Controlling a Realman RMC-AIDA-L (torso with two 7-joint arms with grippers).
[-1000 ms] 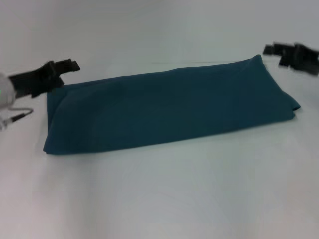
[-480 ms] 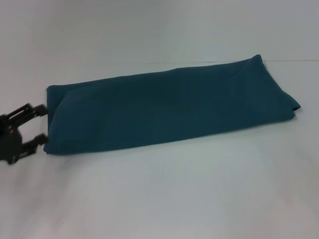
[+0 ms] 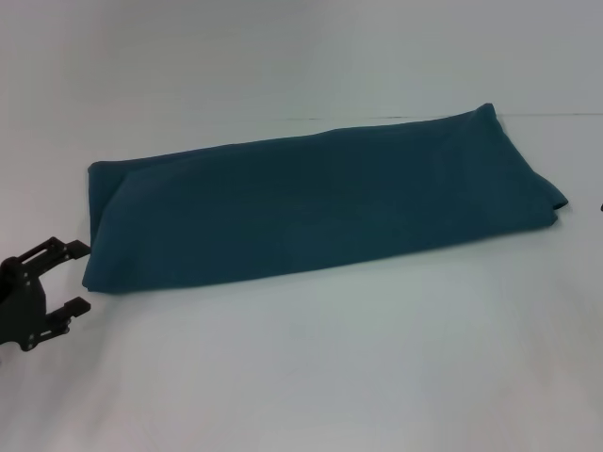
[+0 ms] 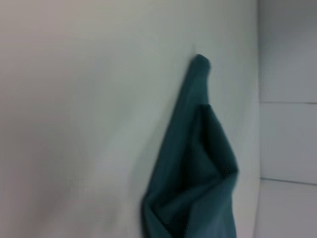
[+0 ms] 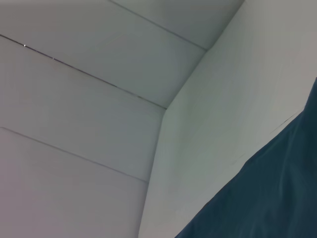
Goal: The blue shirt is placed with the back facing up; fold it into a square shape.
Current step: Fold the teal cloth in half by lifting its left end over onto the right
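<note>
so the left gripper [image 3: 68,278] has dropped beside the blue shirt [image 3: 320,202], fingers wide and empty. still a long strip, needs another fold; right gripper's gone.

A plain white surface [image 3: 311,367] fills the head view, pale and smooth from the near edge to the far side. At the back it meets a white wall [image 3: 283,47], and a thin dark seam line [image 3: 377,118] runs along that far edge. The right wrist view looks up at white wall panels [image 5: 74,124], crossed by narrow slanting joints. In the left wrist view, more white panelling [image 4: 287,139] stands beside the surface.
</note>
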